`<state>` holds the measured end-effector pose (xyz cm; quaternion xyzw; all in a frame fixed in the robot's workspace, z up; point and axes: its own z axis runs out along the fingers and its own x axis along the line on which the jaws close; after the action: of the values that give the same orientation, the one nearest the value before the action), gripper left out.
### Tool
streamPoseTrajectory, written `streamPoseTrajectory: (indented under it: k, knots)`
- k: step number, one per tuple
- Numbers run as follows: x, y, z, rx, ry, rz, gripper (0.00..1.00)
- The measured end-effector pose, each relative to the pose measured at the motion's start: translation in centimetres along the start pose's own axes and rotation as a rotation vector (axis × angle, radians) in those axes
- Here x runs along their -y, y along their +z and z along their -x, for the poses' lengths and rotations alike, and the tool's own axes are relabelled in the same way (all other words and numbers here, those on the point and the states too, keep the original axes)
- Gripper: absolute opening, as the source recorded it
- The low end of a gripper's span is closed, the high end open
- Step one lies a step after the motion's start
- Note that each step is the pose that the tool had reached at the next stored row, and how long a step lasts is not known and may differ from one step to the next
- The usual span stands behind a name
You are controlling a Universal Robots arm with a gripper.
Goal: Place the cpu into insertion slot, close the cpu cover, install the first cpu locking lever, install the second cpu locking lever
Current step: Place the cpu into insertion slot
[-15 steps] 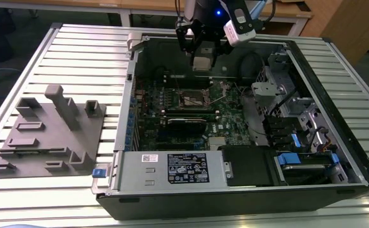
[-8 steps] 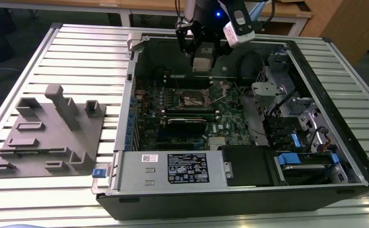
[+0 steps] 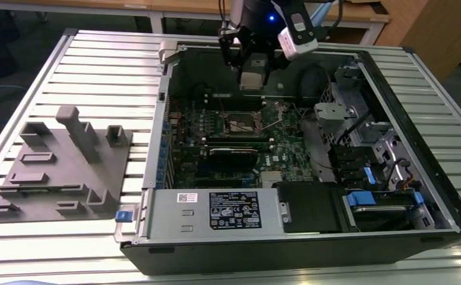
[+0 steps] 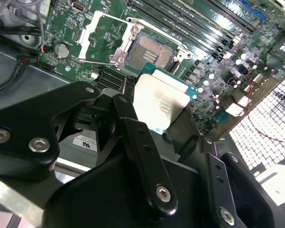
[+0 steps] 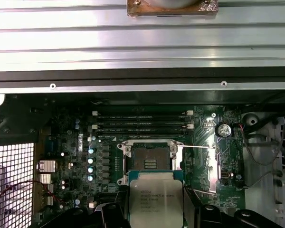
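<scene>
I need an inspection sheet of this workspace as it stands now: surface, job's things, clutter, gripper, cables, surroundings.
Surface: slatted metal table bearing an open computer case.
Job's things: cpu held in the air over the board, not in the insertion slot, which is empty; cpu cover swung open.
Clutter: grey moulded fixture on the table, at the exterior view's left of the case.
Gripper: gripper shut on the cpu.
Cables: dark wires beside the board.
Surroundings: wooden furniture behind the table.
</scene>
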<state>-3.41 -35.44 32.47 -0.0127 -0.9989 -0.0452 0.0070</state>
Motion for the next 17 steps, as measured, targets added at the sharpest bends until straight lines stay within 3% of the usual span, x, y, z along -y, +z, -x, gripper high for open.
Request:
streamPoseTrajectory:
  k: [17]
  knots:
    - [0.06, 0.58, -0.26, 0.0, 0.0, 0.0, 0.54]
